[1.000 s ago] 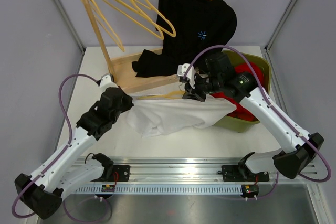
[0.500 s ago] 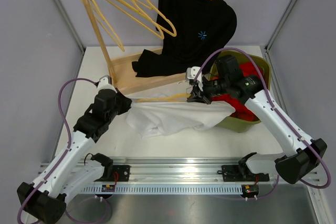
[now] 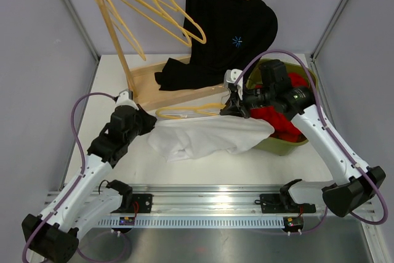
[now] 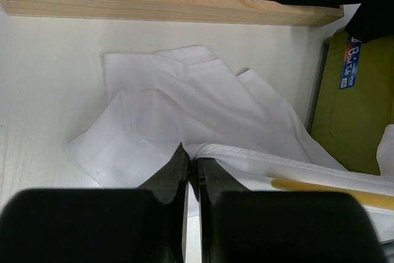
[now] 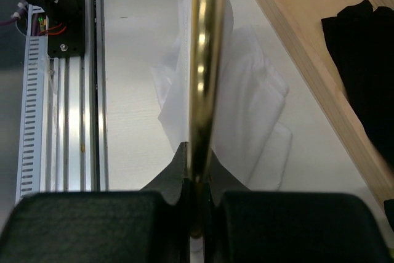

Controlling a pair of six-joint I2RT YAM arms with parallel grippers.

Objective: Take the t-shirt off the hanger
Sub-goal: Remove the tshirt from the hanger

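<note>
A white t-shirt (image 3: 206,138) lies spread on the table between the arms, one end draped over the green bin. It also shows in the left wrist view (image 4: 184,115). A tan hanger (image 3: 188,110) sticks out of the shirt's top edge. My left gripper (image 3: 148,122) is shut on the shirt's edge (image 4: 246,155) at its left end. My right gripper (image 3: 229,110) is shut on the hanger, which runs as a gold bar (image 5: 202,60) up the right wrist view.
A wooden rack (image 3: 151,84) stands at the back with empty tan hangers (image 3: 160,7) and a black shirt (image 3: 228,29) on a hanger. A green bin (image 3: 286,140) holding red cloth (image 3: 277,118) sits at the right, under my right arm.
My right gripper has pulled the hanger to the right and back, and more of the hanger now shows clear of the white shirt. My left gripper has held its grip, shifting slightly.
</note>
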